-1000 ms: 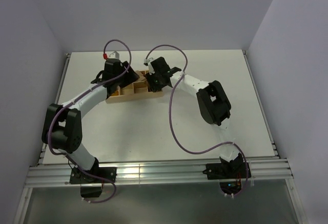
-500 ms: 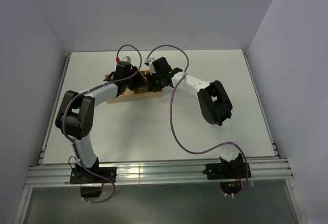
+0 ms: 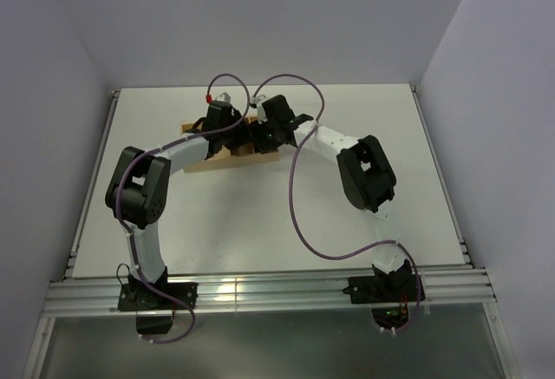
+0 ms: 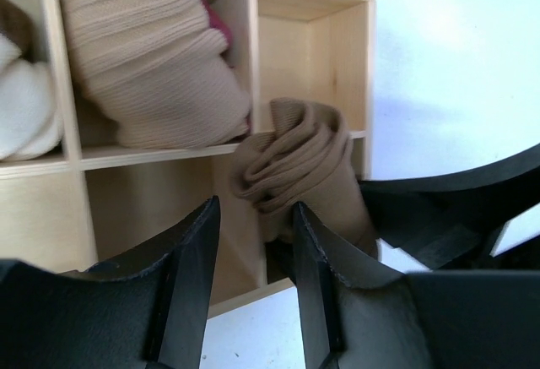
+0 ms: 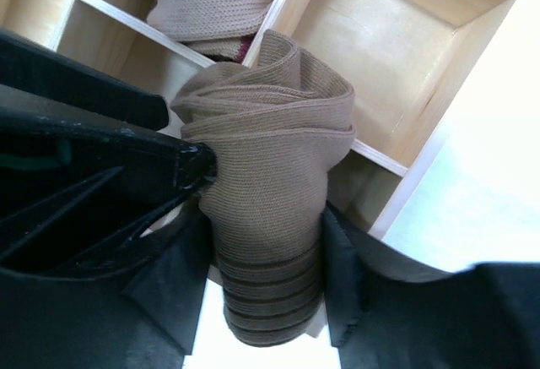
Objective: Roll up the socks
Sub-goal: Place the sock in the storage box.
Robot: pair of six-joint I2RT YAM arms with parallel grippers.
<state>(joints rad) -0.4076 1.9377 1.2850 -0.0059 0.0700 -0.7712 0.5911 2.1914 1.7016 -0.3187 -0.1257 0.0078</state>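
The socks point(image 5: 270, 175) are a rolled olive-brown bundle with a dark striped cuff. The bundle stands on end over the near right compartment of a wooden organizer point(image 5: 439, 116). My right gripper point(image 5: 266, 225) holds it, one finger against each side. In the left wrist view the socks point(image 4: 295, 162) sit just beyond my left gripper point(image 4: 253, 208), which is open with nothing clamped. One left fingertip point(image 5: 190, 162) touches the bundle's side. From above, the left gripper point(image 3: 234, 133) and right gripper point(image 3: 267, 134) meet over the organizer point(image 3: 195, 164) and hide the socks.
A pale beige rolled bundle point(image 4: 152, 56) fills a far compartment, with a white bundle point(image 4: 25, 107) in the one to its left. The far right compartment point(image 4: 312, 48) holds nothing. The right gripper's black body point(image 4: 456, 208) crowds the left wrist view's right side.
My left arm has swung right along the organizer until its gripper sits against the right one, and its jaws have narrowed. The right gripper stays over the same spot, its jaws slightly wider.
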